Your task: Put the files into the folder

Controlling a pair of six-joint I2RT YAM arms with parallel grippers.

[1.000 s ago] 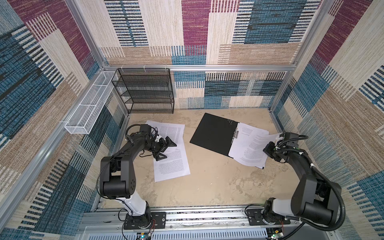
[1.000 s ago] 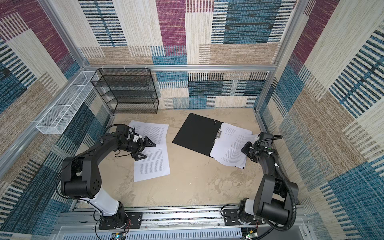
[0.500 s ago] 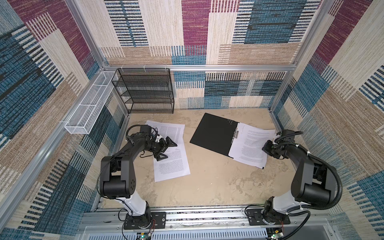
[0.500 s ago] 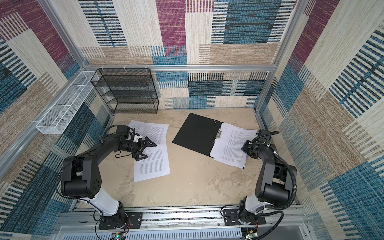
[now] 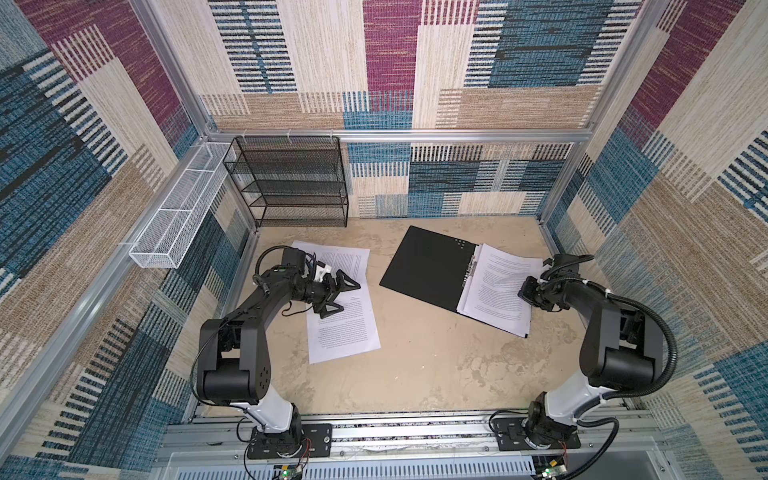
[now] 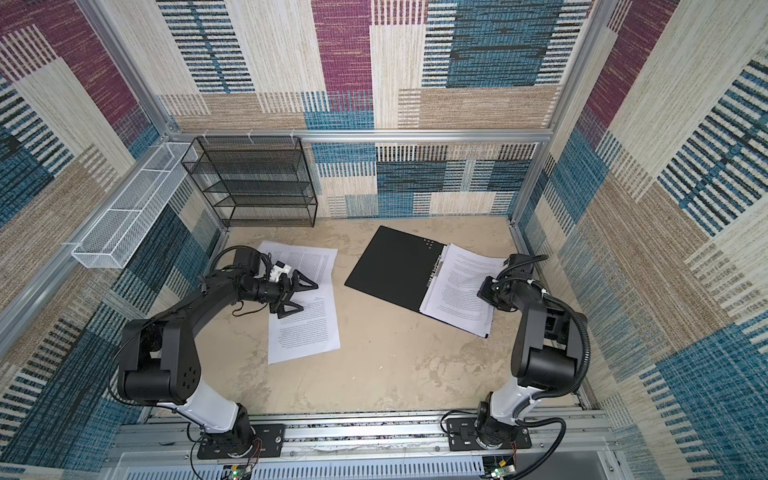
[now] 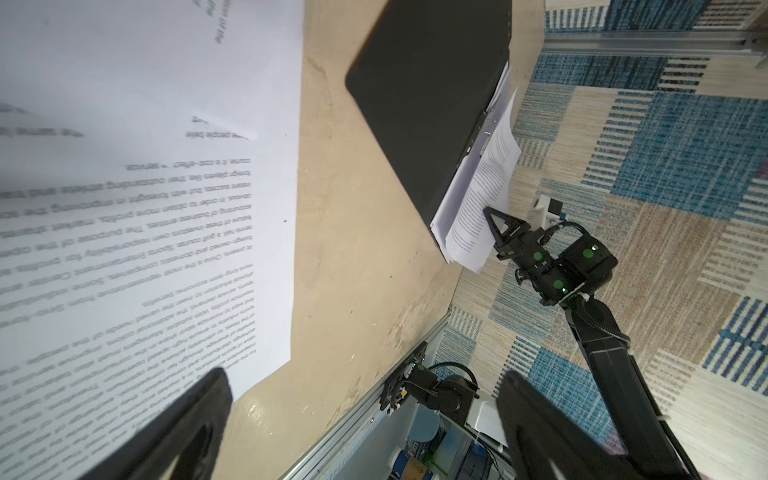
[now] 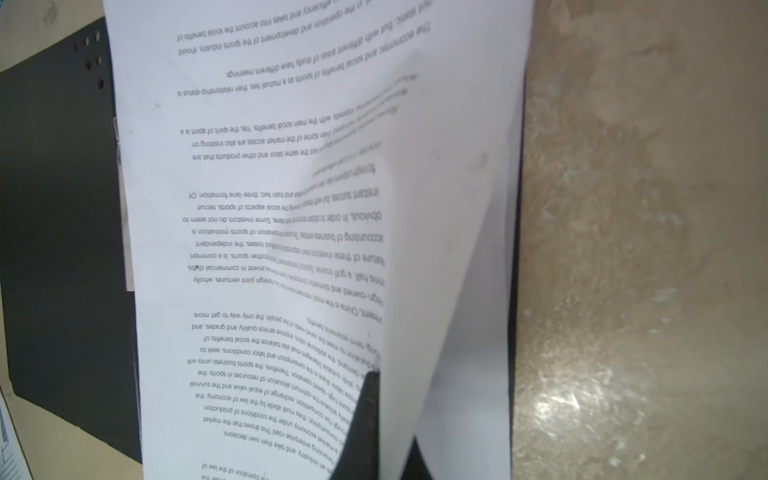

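Mottled beige tabletop (image 5: 415, 374) lies under both my arms, with patchwork woven walls all round.

My right gripper (image 5: 524, 293) is closed tight on the outer edge of the top sheet (image 8: 457, 249) of the stack (image 5: 494, 303). The stack lies on the right half of the open folder (image 5: 428, 266). The right wrist view shows that sheet curled up off the printed page below, with one black finger (image 8: 368, 415) against it. Both top views show some of this curl.

My left gripper (image 5: 347, 297) has its jaws spread as wide as they go and holds nothing. It hangs over two loose sheets (image 5: 345, 332) that overlap each other. It does not touch them.

The left wrist view catches my right gripper from the side, and the layered edges of the stack. I cannot count those sheets.

The one folder lies black side up, right of the middle, with its metal spine clip (image 5: 469, 270) between the halves. A strip of bare tabletop separates it from the loose sheets.

One black wire-mesh rack (image 5: 291, 178) stands in the far left corner, just behind the loose sheets and well apart from the folder. One white wire basket (image 5: 174, 224) hangs on the left wall.
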